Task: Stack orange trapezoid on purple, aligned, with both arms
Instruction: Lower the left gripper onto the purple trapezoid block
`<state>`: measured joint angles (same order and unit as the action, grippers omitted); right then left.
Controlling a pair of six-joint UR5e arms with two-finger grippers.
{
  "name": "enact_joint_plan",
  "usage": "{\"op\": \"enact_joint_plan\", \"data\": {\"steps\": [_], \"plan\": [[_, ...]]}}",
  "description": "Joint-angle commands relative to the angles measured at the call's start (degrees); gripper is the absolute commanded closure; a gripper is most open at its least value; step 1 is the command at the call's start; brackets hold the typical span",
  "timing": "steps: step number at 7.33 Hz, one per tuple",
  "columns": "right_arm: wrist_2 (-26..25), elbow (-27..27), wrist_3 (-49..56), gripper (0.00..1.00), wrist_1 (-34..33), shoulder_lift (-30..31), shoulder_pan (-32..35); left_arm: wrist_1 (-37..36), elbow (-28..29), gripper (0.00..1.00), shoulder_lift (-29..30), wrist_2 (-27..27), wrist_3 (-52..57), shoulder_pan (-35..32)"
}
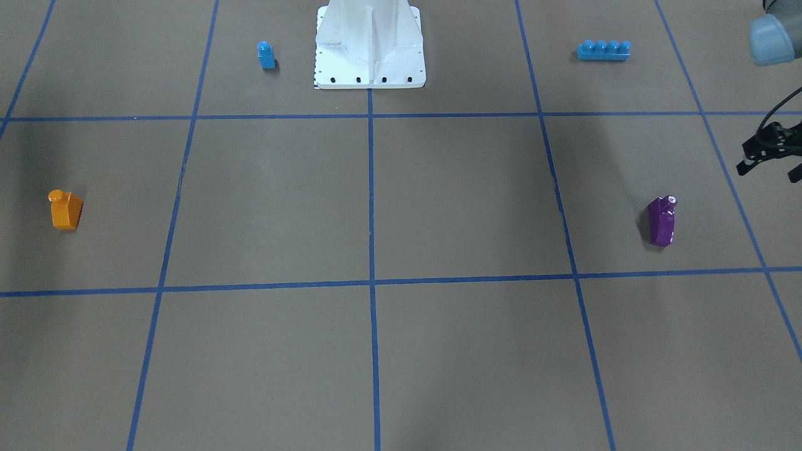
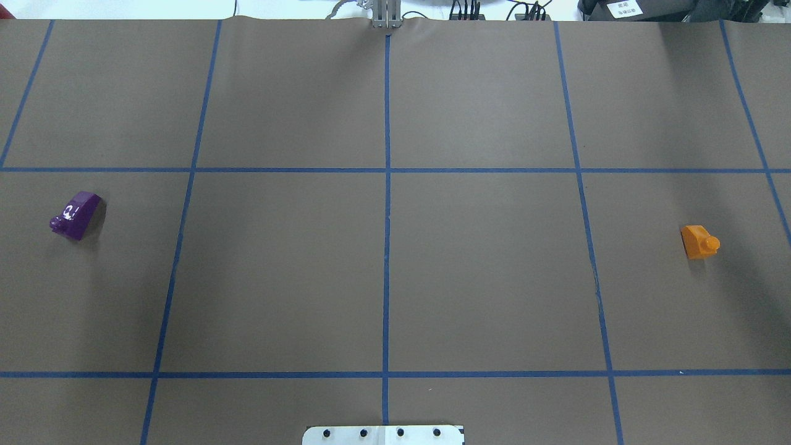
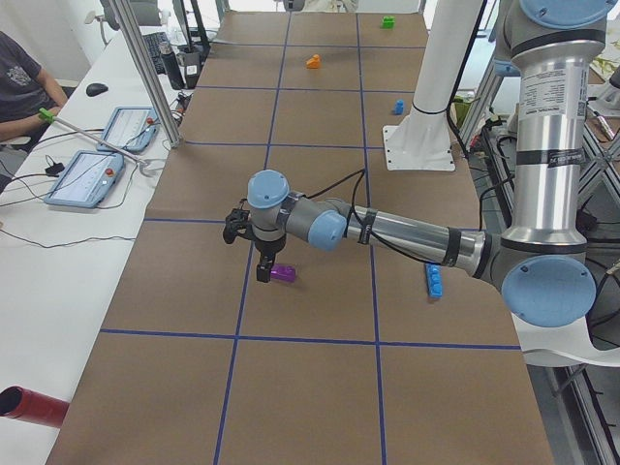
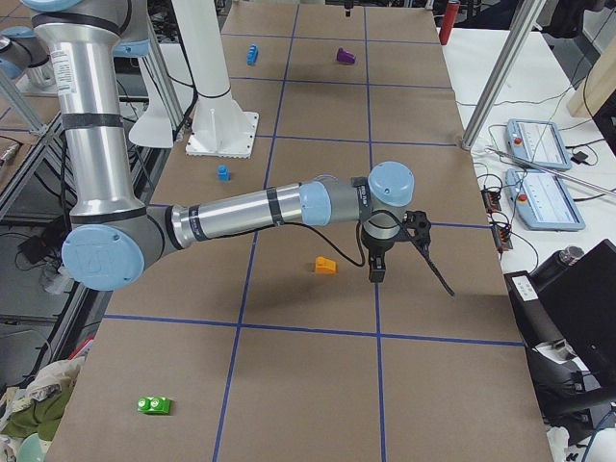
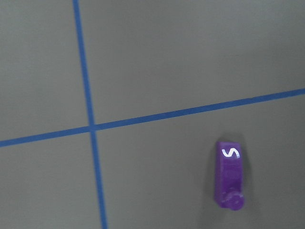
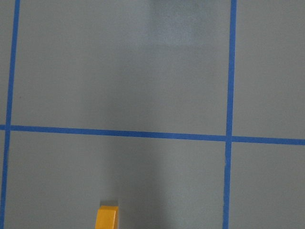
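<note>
The orange trapezoid (image 1: 66, 210) stands on the brown table at the robot's right; it also shows in the overhead view (image 2: 698, 241) and at the bottom edge of the right wrist view (image 6: 107, 218). The purple block (image 1: 662, 220) stands at the robot's left, also seen in the overhead view (image 2: 77, 214) and the left wrist view (image 5: 229, 179). My left gripper (image 3: 262, 274) hangs high near the purple block (image 3: 283, 273), apart from it. My right gripper (image 4: 375, 271) hangs high beside the orange trapezoid (image 4: 326, 265), apart from it. Both grippers are open.
A small blue single-stud block (image 1: 266, 55) and a long blue four-stud brick (image 1: 604, 50) lie near the white base (image 1: 369, 56). A green block (image 4: 154, 405) lies at the table's right end. A red cylinder (image 3: 29, 405) and tablets (image 3: 87, 179) sit on the operators' side.
</note>
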<state>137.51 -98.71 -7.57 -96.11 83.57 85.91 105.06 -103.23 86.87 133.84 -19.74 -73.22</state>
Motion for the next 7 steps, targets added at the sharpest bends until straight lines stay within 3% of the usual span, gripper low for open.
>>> {"op": "enact_joint_plan", "data": {"steps": [1, 4, 7], "plan": [[0.2, -0.2, 0.0, 0.00, 0.0, -0.2, -0.3, 3.9, 0.0, 0.00, -1.1, -3.7, -6.8, 6.8], [0.1, 0.1, 0.1, 0.00, 0.0, -0.6, -0.5, 9.1, 1.5, 0.00, -0.5, -12.1, -17.3, 16.2], [0.1, 0.2, 0.0, 0.00, 0.0, -0.8, -0.7, 9.6, 7.3, 0.00, 3.1, -12.4, -16.6, 17.1]]}}
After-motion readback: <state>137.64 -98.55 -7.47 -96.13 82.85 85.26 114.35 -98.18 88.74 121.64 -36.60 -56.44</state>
